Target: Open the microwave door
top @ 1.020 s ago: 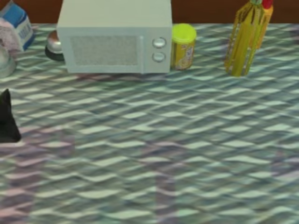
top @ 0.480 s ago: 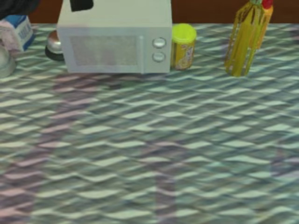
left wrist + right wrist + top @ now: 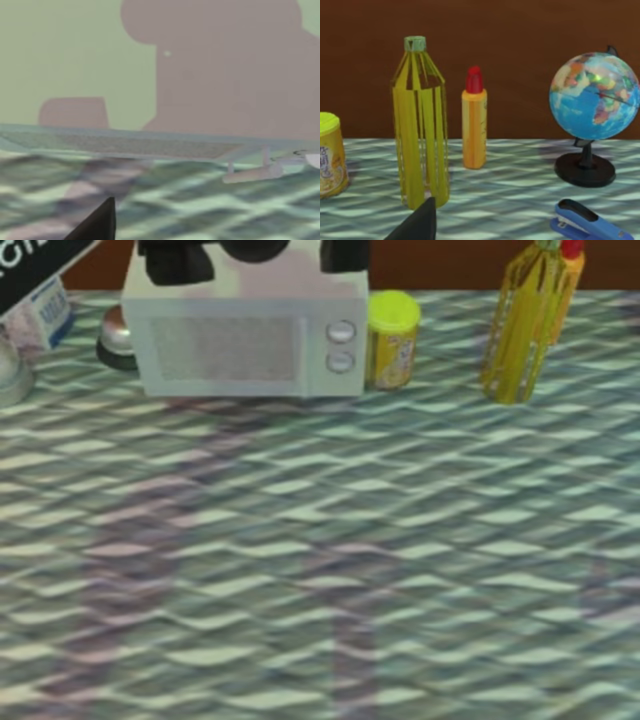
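Note:
The pale grey-white microwave (image 3: 250, 285) stands at the back left of the table. Its door (image 3: 225, 348), with a speckled mesh window, lies flat against the front, beside two silver knobs (image 3: 341, 346). My left gripper (image 3: 258, 258) hovers over the microwave's top, open, its dark fingers (image 3: 176, 260) wide apart and holding nothing. In the left wrist view one fingertip (image 3: 102, 222) shows, the door (image 3: 125, 144) is seen edge-on, and the arm's shadow falls on the microwave's top (image 3: 75, 60). My right gripper (image 3: 462, 234) is outside the top view, open and empty.
A yellow canister (image 3: 392, 338) sits just right of the microwave, with a tall yellow bottle (image 3: 522, 330) and a red-capped bottle (image 3: 568, 265) further right. A bell (image 3: 115, 335) and a carton (image 3: 45, 312) stand to its left. A globe (image 3: 592, 97) and blue stapler (image 3: 587, 222) face the right wrist.
My left arm rose from the table's left edge and swung to the back, and its gripper now hangs over the microwave's top. The door has not moved.

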Tool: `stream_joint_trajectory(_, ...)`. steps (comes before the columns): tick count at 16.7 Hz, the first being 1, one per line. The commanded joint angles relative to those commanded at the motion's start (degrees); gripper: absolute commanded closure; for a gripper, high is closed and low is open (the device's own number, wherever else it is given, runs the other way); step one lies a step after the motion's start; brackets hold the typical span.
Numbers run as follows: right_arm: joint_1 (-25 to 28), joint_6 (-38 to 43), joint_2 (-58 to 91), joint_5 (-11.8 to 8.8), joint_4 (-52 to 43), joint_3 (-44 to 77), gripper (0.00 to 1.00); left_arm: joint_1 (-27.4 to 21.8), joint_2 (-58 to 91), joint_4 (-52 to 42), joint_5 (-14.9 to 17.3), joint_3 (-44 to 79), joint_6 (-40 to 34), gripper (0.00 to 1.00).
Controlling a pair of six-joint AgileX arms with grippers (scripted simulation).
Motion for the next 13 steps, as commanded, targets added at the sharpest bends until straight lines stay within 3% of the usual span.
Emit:
stream_joint_trajectory(5,0.0,0.0,0.0,0.0,0.0,0.0,0.00,-2.0,7.1,-4.5,-1.1,6.1,-1.7,0.00)
stream_joint_trajectory(13,0.0,0.0,0.0,0.0,0.0,0.0,0.00,-0.9,9.5,-0.3,-0.6,4.5,-0.6,0.00)
